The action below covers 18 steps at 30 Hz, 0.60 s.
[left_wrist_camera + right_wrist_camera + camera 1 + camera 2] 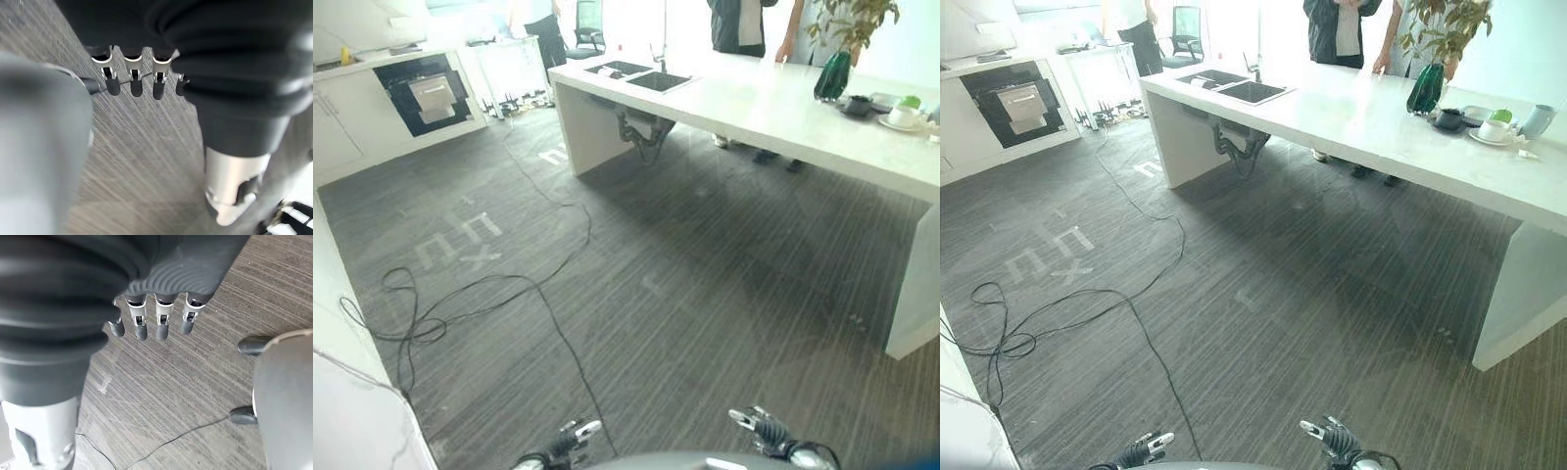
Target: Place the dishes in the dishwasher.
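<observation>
Grey striped carpet (pixel 705 294) is spreading between the robot and a long white counter (pixel 773 103), whose sink (pixel 1239 88) is sitting at its far left end. Two people (pixel 1337 29) are standing behind it. Dishes, a dark bowl (pixel 1448 118) and a cup on a saucer (pixel 1494 132), are resting beside a green vase (pixel 1425 88). Left hand (pixel 132 73) and right hand (pixel 151 318) are hanging low, fingers relaxed straight, holding nothing.

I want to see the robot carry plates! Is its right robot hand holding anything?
No. The right robot hand is open: its fingers hang straight over the grey floor, curled round nothing.
</observation>
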Tool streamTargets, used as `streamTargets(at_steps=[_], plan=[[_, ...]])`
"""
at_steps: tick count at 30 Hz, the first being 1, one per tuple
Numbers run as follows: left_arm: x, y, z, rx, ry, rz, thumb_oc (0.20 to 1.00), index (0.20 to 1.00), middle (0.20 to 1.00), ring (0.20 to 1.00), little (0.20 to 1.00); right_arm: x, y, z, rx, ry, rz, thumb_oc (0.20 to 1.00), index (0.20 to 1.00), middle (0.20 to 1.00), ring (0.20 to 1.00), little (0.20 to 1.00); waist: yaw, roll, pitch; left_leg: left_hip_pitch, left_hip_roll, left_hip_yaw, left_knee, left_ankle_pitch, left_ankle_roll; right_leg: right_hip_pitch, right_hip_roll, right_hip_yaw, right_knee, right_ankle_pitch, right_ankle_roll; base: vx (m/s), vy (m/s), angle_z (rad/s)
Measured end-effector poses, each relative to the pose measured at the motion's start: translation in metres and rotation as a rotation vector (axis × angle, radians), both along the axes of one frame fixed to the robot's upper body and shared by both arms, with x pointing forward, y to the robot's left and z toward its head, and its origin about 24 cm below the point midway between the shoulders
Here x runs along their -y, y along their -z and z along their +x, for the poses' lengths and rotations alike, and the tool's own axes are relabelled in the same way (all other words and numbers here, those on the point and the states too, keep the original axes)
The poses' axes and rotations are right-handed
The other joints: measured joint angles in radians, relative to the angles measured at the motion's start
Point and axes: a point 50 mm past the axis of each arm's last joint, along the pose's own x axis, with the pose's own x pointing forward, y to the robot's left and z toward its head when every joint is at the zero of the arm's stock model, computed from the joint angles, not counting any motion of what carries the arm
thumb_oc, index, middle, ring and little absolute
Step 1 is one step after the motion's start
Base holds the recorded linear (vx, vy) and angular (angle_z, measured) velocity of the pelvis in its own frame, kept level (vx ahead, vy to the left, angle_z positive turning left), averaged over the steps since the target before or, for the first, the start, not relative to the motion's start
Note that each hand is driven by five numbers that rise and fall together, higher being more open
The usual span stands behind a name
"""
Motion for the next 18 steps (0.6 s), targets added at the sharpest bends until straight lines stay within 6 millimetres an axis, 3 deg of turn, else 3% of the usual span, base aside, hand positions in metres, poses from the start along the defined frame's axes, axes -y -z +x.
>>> streamTargets(at_steps=[3,6,11,13,14,15,16,17,18], plan=[[0.003,0.003,-0.001,-0.029,-0.018,0.030,1.000,1.000,1.000,1.000,1.000,-0.005,0.007,-0.015,-0.057,0.034,0.034,1.000,1.000,1.000,1.000,1.000,-0.001,-0.010,-0.008,-0.001,0.001,-0.002,0.000,-0.003,-0.005,0.001,0.000,-0.003,0.000,-0.003,0.003,0.00,-0.060,0.03],[0.003,0.003,0.001,-0.031,-0.018,0.033,1.000,1.000,1.000,1.000,1.000,-0.005,0.007,-0.014,-0.047,0.033,0.049,1.000,1.000,1.000,1.000,1.000,-0.002,-0.009,-0.007,-0.003,0.001,-0.004,0.000,-0.003,-0.004,0.001,0.001,-0.006,0.000,-0.003,0.002,-0.01,-0.085,0.08],[0.004,0.002,0.000,-0.011,-0.105,-0.003,1.000,1.000,1.000,1.000,1.000,-0.006,0.005,-0.009,-0.023,0.076,0.097,1.000,1.000,1.000,1.000,1.000,0.015,0.009,-0.003,-0.039,0.013,-0.080,0.007,0.026,-0.021,0.000,0.030,-0.058,0.001,-0.024,-0.009,0.01,-0.210,0.35],[0.011,0.002,-0.001,0.000,-0.143,-0.097,1.000,1.000,1.000,1.000,1.000,-0.003,0.004,-0.007,-0.016,0.102,0.106,1.000,1.000,1.000,1.000,1.000,0.019,0.026,0.007,-0.040,0.028,-0.078,0.007,0.019,-0.041,-0.013,0.052,-0.049,0.025,-0.043,-0.040,0.03,-0.109,0.11],[0.011,0.001,0.003,0.018,-0.164,-0.118,1.000,1.000,1.000,1.000,1.000,-0.002,0.002,-0.001,0.001,0.103,0.111,1.000,1.000,1.000,1.000,1.000,0.021,0.037,0.017,-0.070,0.047,-0.083,0.063,0.022,-0.070,-0.044,0.060,-0.048,0.069,-0.073,-0.070,0.03,-0.084,0.12],[0.004,-0.004,0.023,0.079,-0.216,-0.126,1.000,1.000,1.000,1.000,1.000,-0.006,-0.002,0.015,0.049,0.084,0.125,1.000,1.000,1.000,1.000,1.000,0.020,-0.006,0.066,-0.197,0.036,-0.083,0.290,0.026,-0.098,-0.088,0.038,-0.022,0.141,-0.102,-0.101,0.11,-0.039,0.10],[-0.001,-0.013,0.050,0.173,-0.254,-0.135,1.000,1.000,1.000,1.000,1.000,0.004,-0.007,0.026,0.074,0.074,0.100,1.000,1.000,1.000,1.000,1.000,0.046,-0.027,0.120,-0.380,0.046,-0.086,0.602,0.135,-0.182,-0.083,0.025,-0.015,0.157,-0.090,-0.138,0.58,0.111,0.16],[0.004,-0.017,0.059,0.224,-0.243,-0.158,1.000,1.000,1.000,1.000,1.000,0.024,-0.011,0.030,0.086,0.105,0.057,1.000,1.000,1.000,1.000,1.000,0.045,0.029,0.150,-0.493,0.050,-0.047,0.605,0.122,-0.159,-0.081,0.053,-0.020,0.158,-0.094,-0.170,1.01,0.331,0.02],[-0.004,-0.028,0.068,0.298,-0.177,-0.144,1.000,1.000,1.000,1.000,1.000,0.025,-0.011,0.029,0.086,0.117,0.064,1.000,1.000,1.000,1.000,1.000,0.057,0.063,0.169,-0.595,0.098,0.020,0.377,0.124,-0.154,-0.029,0.157,0.002,0.113,-0.093,-0.123,1.27,0.573,0.04]])
